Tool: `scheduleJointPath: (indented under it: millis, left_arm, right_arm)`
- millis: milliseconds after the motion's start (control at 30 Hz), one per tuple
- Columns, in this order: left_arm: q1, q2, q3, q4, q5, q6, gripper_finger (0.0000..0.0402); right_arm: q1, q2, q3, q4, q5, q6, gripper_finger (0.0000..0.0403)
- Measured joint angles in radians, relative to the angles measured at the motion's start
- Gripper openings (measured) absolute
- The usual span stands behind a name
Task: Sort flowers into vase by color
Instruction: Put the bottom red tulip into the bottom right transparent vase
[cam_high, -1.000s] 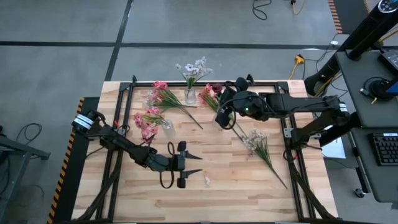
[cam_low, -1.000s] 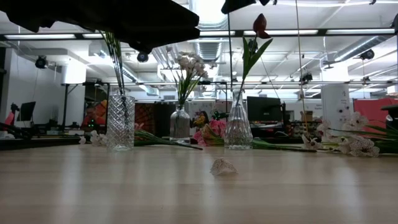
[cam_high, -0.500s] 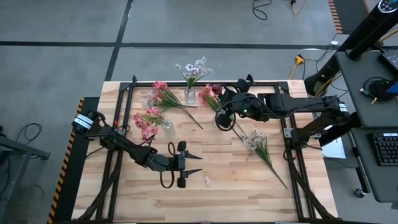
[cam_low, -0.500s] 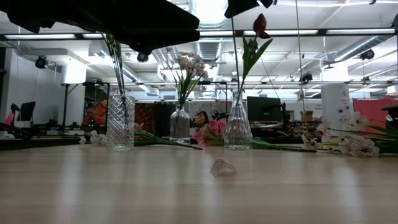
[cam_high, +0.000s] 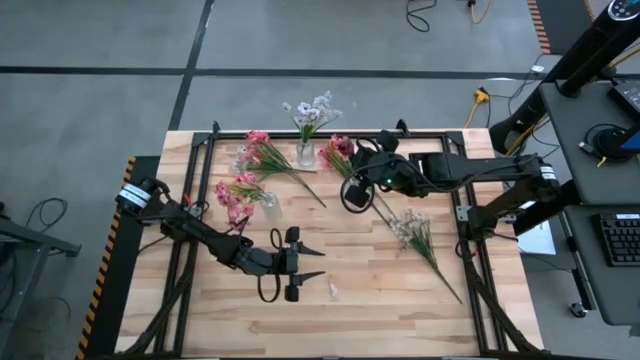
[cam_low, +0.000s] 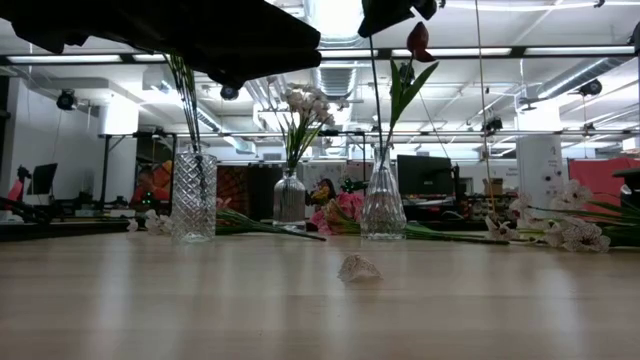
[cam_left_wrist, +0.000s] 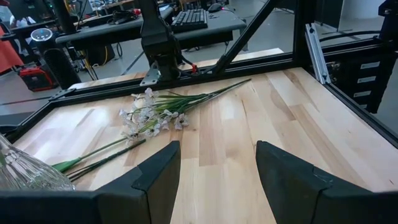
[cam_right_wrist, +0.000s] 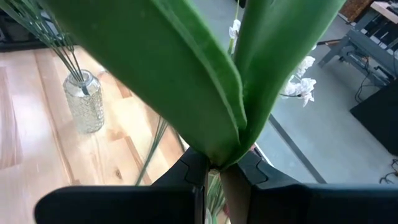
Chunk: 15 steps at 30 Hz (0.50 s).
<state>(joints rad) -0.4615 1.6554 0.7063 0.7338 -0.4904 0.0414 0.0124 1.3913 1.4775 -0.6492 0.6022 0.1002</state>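
Observation:
Three glass vases stand at the far middle of the table. The cut-glass one (cam_low: 193, 195) holds pink flowers (cam_high: 236, 195), the middle one (cam_low: 289, 198) white flowers (cam_high: 312, 110). The right one (cam_low: 382, 205) holds a red tulip (cam_low: 419, 41). High above it my right gripper (cam_high: 350, 192) is shut on a flower stalk (cam_low: 375, 90) with broad green leaves (cam_right_wrist: 186, 74); the stalk runs down to that vase's mouth. Its bloom is hidden. More pink flowers (cam_high: 268, 156) and white flowers (cam_high: 415, 230) lie on the table. My left gripper (cam_high: 315, 262) waits open near the front. My right gripper pinches the stalk between its two fingers (cam_right_wrist: 189, 168), right where the two broad leaves spring from it (cam_right_wrist: 217, 163). The fingers slant down from the table's right and lie across the stalk. The stalk hangs nearly upright below them, its lower end at the vase's mouth (cam_low: 383, 150).
A small fallen blossom (cam_low: 358, 267) lies on the bare wood near the front, right of my left gripper. The white flowers (cam_left_wrist: 149, 115) lie right of centre, stalks toward the near right corner. A black frame (cam_high: 470, 215) edges the table.
My right gripper has come down a little with the stalk, staying shut on it; the stalk's lower end has stayed at the vase.

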Motion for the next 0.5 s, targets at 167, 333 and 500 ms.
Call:
scheduleJointPath:
  millis: [167,333,500]
  left_arm:
    - [0.0,0.0,0.0,0.001,0.0,-0.003,0.0192]
    - [0.0,0.0,0.0,0.001,0.0,-0.003,0.0192]
    - [0.0,0.0,0.0,0.002,0.0,-0.003,0.0192]
  right_arm:
    - [0.0,-0.001,0.0,0.0,0.0,0.006,0.0023]
    - [0.0,-0.001,-0.001,0.0,0.0,0.006,0.0024]
    - [0.0,-0.002,0.0,0.001,0.002,0.006,0.0053]
